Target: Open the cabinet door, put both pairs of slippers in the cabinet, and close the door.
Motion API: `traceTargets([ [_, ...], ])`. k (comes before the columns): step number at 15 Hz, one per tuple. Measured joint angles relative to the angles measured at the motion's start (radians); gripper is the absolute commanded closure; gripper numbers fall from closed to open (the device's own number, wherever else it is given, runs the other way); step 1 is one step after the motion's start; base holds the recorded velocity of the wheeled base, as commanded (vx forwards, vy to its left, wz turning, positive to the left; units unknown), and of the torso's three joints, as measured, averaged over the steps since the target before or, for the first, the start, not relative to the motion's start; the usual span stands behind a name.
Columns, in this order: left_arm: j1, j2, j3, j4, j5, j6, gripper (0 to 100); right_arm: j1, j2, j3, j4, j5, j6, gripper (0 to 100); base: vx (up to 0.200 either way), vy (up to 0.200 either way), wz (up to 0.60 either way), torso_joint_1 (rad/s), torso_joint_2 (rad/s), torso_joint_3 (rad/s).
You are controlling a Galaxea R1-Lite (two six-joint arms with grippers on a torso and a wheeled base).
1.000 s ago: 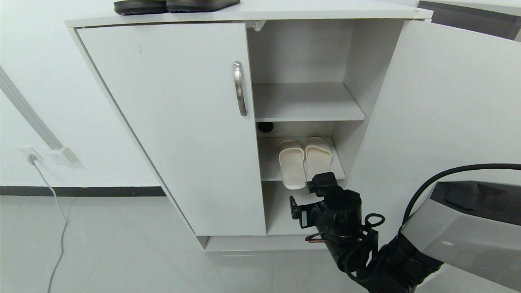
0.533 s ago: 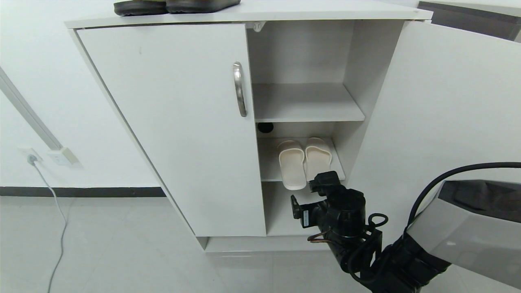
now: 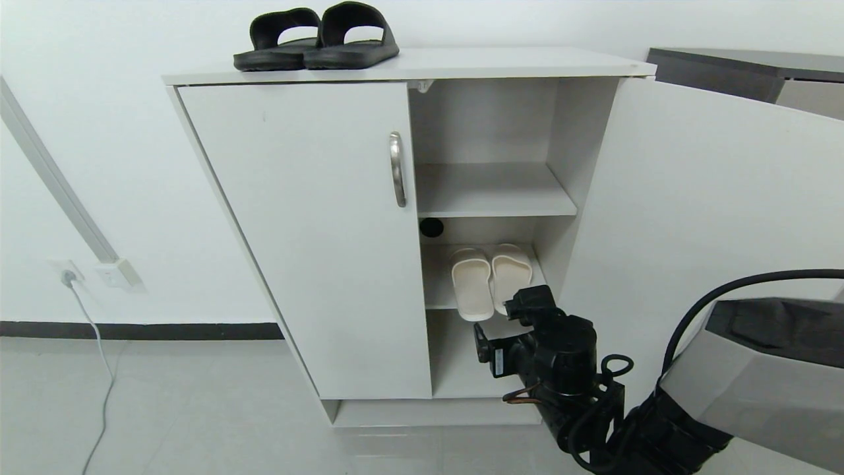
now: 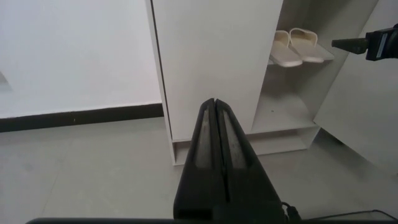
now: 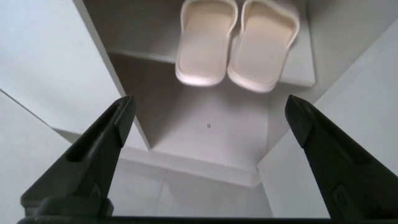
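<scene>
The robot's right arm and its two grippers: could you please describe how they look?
The right arm has a faceted silver-grey shell, then a black wrist with looped black cables, a copper-coloured wire and a small white label. The right gripper has two long, tapering black fingers. The left gripper is black too, with flat, narrow fingers.

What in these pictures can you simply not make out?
Shelves behind the closed left door: hidden by that door, head view.
Dark round thing above the white slippers: too small to identify, head view.
One slipper's heel: hidden by the right end effector, head view.
Open right door: outer edge cut off by the picture's edge, head view.
</scene>
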Motion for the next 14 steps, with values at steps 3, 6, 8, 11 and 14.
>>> traceTargets([
  [3, 0.0, 0.0, 0.0, 0.0, 0.003, -0.005, 100, -0.001, 0.001, 0.008, -0.006, -0.001, 0.0, 0, 0.0, 0.0, 0.0, 0.0, 0.0, 0.0],
  [6, 0.0, 0.0, 0.0, 0.0, 0.004, -0.007, 100, -0.003, 0.002, 0.016, -0.01, -0.001, -0.001, 0, 0.0, 0.0, 0.0, 0.0, 0.0, 0.0],
  [8, 0.0, 0.0, 0.0, 0.0, 0.004, -0.009, 100, -0.005, 0.003, 0.017, -0.01, 0.001, -0.001, 0, 0.0, 0.2, 0.0, 0.002, 0.0, 0.005],
  [11, 0.0, 0.0, 0.0, 0.0, 0.004, -0.013, 100, -0.008, 0.004, 0.017, -0.013, 0.003, -0.001, 0, 0.0, 0.2, 0.0, 0.004, 0.0, 0.005],
  [14, 0.0, 0.0, 0.0, 0.0, 0.005, -0.014, 100, -0.004, 0.005, 0.016, -0.013, 0.006, 0.0, 0, 0.0, 0.2, 0.0, -0.002, 0.0, 0.004],
])
